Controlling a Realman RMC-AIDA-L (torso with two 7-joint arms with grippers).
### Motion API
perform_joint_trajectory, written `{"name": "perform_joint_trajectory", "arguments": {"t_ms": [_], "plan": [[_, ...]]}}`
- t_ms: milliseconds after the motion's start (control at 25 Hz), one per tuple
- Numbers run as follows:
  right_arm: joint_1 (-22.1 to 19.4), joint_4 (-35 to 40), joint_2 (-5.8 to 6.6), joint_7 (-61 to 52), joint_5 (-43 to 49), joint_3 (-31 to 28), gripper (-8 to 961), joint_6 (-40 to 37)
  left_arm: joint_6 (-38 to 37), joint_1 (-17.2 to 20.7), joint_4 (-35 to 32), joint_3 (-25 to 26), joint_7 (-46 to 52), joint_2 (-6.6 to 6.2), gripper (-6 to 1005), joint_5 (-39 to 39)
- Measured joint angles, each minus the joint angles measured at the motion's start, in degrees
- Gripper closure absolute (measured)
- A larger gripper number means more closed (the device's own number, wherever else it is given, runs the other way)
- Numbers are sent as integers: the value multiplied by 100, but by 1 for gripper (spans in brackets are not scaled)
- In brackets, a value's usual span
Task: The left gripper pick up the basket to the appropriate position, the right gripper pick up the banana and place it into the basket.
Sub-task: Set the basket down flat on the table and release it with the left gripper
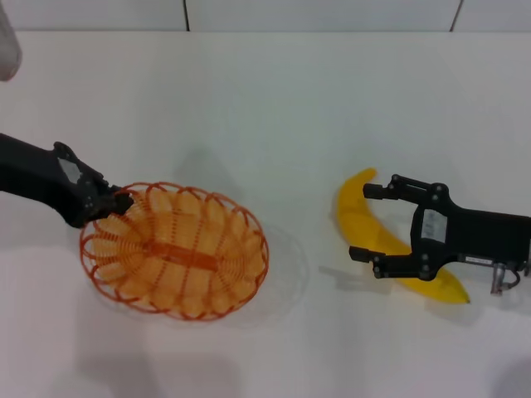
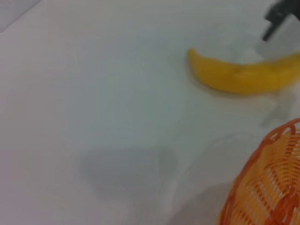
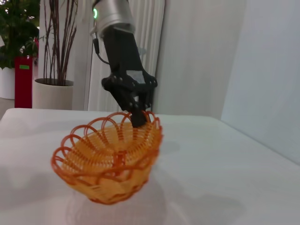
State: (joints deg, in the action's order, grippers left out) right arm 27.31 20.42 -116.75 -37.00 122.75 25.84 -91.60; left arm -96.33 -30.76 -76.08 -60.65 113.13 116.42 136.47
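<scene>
Basket [image 1: 174, 250] rim clenched by left gripper [image 1: 116, 201]; right gripper [image 1: 369, 222] jaws released, hovering above banana [image 1: 365, 217].

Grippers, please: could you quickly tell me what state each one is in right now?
Left gripper: closed on the rim of the basket, which is tilted.
Right gripper: open, hovering above the banana on the table, not yet gripping it.

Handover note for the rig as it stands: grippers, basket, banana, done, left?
Left gripper: shut on the far rim of the orange looped-wire basket, which looks tilted, that rim raised.
Right gripper: jaws open, hovering above the bright yellow curved banana, not closed on it.
Banana lies on the white table, right of the basket.
Done: basket gripped.
Left: settle the basket, grasp the banana, place it inside.
</scene>
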Motion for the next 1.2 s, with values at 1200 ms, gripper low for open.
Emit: {"name": "perform_joint_trajectory", "arguments": {"t_ms": [1200], "plan": [[250,-4,-24,0,-15,0,77,2,1449,-1460,3346,95,1159,-13,941,349]]}}
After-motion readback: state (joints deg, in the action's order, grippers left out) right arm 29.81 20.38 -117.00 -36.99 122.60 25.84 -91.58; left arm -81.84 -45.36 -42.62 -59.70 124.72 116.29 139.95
